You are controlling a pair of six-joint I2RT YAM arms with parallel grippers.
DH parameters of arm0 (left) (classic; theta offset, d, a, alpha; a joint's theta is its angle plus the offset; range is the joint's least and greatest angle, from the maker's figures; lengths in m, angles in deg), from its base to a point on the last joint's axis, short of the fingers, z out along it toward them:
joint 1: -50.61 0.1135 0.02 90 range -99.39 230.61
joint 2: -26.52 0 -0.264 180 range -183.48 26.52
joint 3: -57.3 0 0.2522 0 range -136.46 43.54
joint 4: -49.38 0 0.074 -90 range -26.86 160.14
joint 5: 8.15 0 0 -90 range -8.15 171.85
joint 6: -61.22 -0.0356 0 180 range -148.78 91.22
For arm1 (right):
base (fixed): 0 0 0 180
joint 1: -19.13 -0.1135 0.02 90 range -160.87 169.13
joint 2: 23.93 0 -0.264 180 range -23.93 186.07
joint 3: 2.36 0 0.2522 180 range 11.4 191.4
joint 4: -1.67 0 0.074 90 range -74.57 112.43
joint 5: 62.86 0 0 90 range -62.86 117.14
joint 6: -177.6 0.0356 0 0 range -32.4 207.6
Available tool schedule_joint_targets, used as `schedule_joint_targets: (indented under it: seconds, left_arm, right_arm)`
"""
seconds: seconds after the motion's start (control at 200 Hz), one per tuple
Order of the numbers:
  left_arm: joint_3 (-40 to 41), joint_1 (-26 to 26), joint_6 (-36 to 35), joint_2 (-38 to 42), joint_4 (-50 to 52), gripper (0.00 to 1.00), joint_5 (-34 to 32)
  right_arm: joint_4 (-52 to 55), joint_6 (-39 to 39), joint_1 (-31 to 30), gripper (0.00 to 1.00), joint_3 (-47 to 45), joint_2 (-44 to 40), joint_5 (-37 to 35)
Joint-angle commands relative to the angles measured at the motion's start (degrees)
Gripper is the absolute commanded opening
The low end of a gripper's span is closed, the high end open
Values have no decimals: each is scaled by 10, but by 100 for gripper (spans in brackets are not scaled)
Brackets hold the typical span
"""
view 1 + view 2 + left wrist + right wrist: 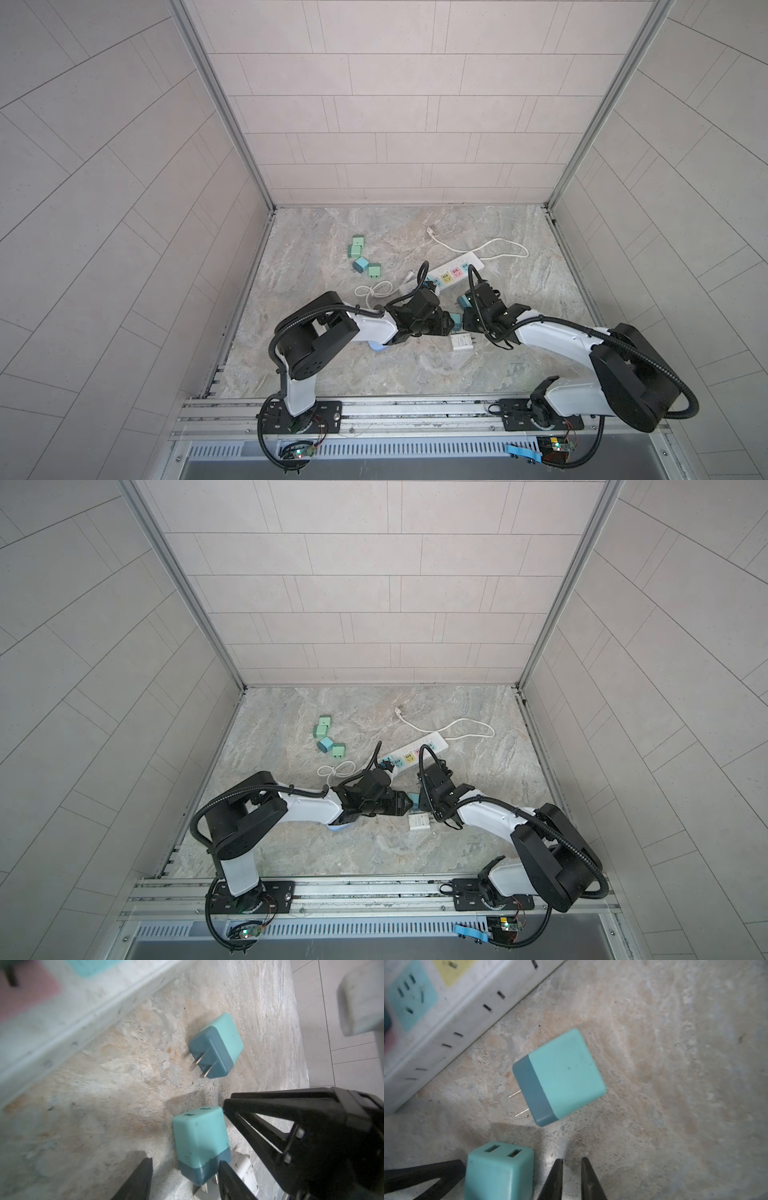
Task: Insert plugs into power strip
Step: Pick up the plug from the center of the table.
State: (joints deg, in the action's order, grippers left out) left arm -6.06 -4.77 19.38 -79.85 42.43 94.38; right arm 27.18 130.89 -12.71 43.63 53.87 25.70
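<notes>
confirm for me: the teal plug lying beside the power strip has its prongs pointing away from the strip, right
No. The teal plug does lie beside the power strip, but its prongs point roughly along the strip, not away from it. The right wrist view shows this.

Here's the stage: a marbled grey table [332, 365] fills the lower middle in both top views, boxed in by pale tiled walls [407, 104] behind and on either side. Aluminium posts [224, 108] run up the two back corners. Mid-frame, a white cord [374, 289] lies knotted in a loop on the stone. Along the bottom edge there's a metal rail [415, 415], below it a slotted vent panel [415, 449], with a blue strip [523, 453] at lower right and a small green light [298, 455] at lower left.
</notes>
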Motion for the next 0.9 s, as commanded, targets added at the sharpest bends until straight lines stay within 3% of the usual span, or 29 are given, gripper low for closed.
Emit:
schedule_joint_targets:
  seconds: [0.0, 0.43, 0.605, 0.896]
  left_arm:
    - [-8, 4, 20, -20, -27, 58, 27]
    - [9, 29, 84, -93, -195, 56, 129]
    - [20, 37, 131, -127, -328, 56, 177]
    - [39, 42, 137, -126, -385, 43, 182]
  right_arm:
    - [-6, -3, -14, 21, 16, 12, 2]
    - [-76, 17, -19, 23, 8, 51, 53]
    - [-98, 28, -19, 23, 0, 61, 60]
    - [-93, 31, -14, 24, -8, 44, 39]
